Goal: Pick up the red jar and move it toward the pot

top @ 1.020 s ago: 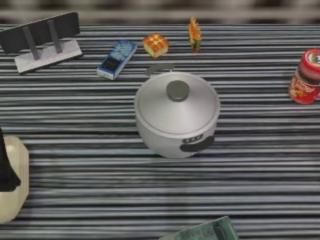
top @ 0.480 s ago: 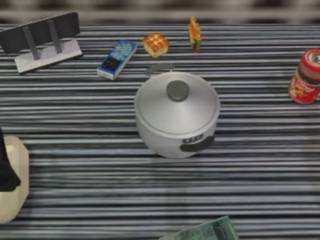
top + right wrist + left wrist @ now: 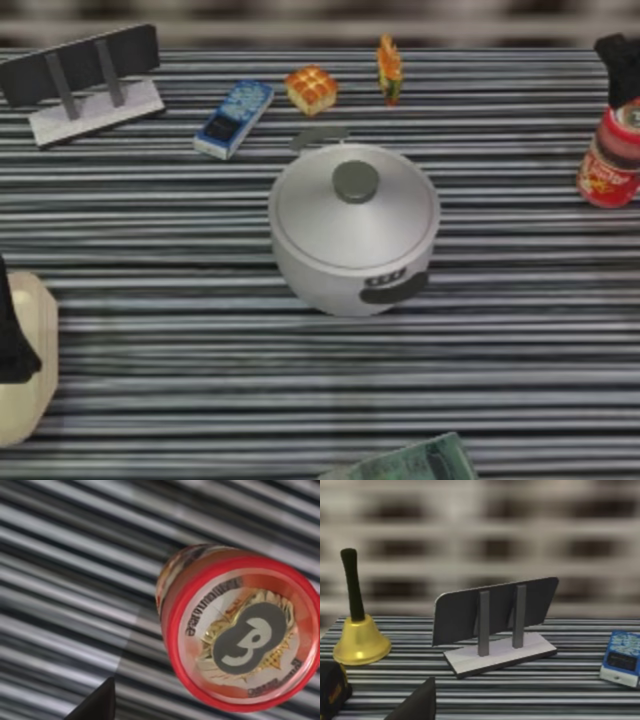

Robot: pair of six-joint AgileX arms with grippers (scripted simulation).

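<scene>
The red jar (image 3: 610,160) stands upright at the table's far right edge, well to the right of the big silver-grey pot (image 3: 353,225) in the middle. My right gripper (image 3: 622,62) comes in dark at the top right corner, hovering just behind and above the jar without touching it. In the right wrist view the jar's red lid (image 3: 245,635) fills the picture from above, and one dark fingertip (image 3: 97,702) shows apart from it, so the gripper is open and holds nothing. My left gripper (image 3: 12,345) is parked at the left edge, open.
Along the back stand a dark stand on a white base (image 3: 85,80), a blue-white box (image 3: 235,118), an orange bun-like cube (image 3: 311,90) and a slim orange-green carton (image 3: 390,68). A green pack (image 3: 410,462) lies at the front edge. A gold bell (image 3: 360,640) stands beside the stand.
My right gripper has come into the top view at the upper right, above the jar. The jar, the pot and the left arm have not moved.
</scene>
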